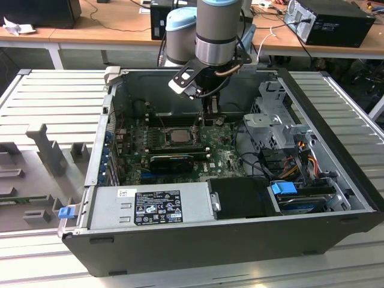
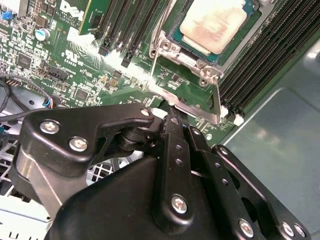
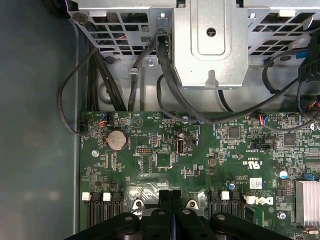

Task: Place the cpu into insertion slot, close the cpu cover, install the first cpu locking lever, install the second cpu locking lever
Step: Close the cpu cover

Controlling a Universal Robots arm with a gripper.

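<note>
**Closed claw low inside the case, just beside the seated cpu**

In the exterior view the open computer case (image 1: 210,246) lies on the ribbed desk (image 1: 48,96), and the arm drops in from the upper centre of the frame. The claw (image 1: 208,114) hangs close to the case's far wall. The drive cage (image 1: 273,117) stands on the exterior view's right and the power supply (image 1: 150,204) fills the lower front. Open room is narrow: the wall is behind the claw, the cage stands to one side, and loose cables (image 3: 75,100) run along the edge of the green motherboard (image 3: 165,160).

The claw's fingers (image 3: 165,200) are drawn together with no gap between them in both wrist views. Its tips (image 2: 170,116) sit right at the free edge of the open cpu cover. I cannot tell whether they pinch it or only touch it.

The cpu (image 2: 215,22) lies flat in the insertion slot (image 2: 177,37), its pale face up. The cpu cover (image 2: 202,67) stands open beside it. In the exterior view the cpu (image 1: 178,135) sits near the frame's centre, just beside the claw and towards the exterior view's left. Black memory slots (image 2: 265,60) flank the socket.
</note>
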